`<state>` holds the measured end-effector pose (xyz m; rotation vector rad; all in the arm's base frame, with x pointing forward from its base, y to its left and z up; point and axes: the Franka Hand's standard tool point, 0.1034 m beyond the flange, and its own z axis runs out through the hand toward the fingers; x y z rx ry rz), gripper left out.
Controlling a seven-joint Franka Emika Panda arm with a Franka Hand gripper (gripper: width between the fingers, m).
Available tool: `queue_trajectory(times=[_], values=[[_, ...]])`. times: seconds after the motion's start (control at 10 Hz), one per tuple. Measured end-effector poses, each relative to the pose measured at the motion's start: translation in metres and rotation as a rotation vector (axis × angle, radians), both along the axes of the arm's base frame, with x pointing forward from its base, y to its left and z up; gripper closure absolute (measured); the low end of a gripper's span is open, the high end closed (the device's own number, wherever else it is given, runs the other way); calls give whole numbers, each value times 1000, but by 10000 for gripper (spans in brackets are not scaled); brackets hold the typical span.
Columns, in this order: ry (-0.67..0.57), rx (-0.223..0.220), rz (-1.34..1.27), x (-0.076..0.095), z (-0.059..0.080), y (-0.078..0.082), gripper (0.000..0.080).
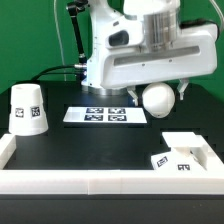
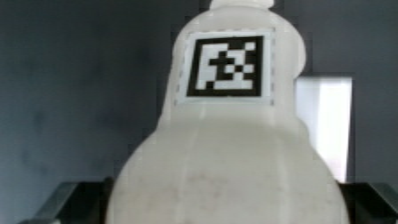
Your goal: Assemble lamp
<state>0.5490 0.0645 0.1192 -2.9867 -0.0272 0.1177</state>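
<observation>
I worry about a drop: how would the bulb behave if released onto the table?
The bulb ends in a round ball, so it would probably roll. The wrist view shows it tapering to a narrow neck, so it may roll in a curve. Its smooth, hard-looking white surface could slip in the gripper.

Item 1: white Panda arm [image 1: 135, 45], seen at the top centre.
Item 2: tool [image 1: 158, 94], pointed downward; the round white bulb [image 1: 158, 100] is clasped between its dark fingers [image 1: 132, 96] and held clear of the black desk [image 1: 90, 145].
Item 3: marker board [image 1: 107, 115], laid flat just left of the bulb in the exterior view.
Item 4: tapered shade [image 1: 27, 108], stood narrow end up at the exterior view's left, tags displayed.
Item 5: low square base [image 1: 180, 155], tagged, placed at the exterior view's right beside the white border rail [image 1: 100, 182].
</observation>
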Motion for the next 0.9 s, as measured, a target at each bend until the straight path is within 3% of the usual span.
queue_trajectory(times=[0.1,0.3,0.5,0.9], values=[[-68,-8,-12,7,4,-2,220],[-205,-34,-29,9,-1,-6,220],[-211,-38,-20,8,-3,-8,220],[-309,-49,123,43,27,-10,220]])
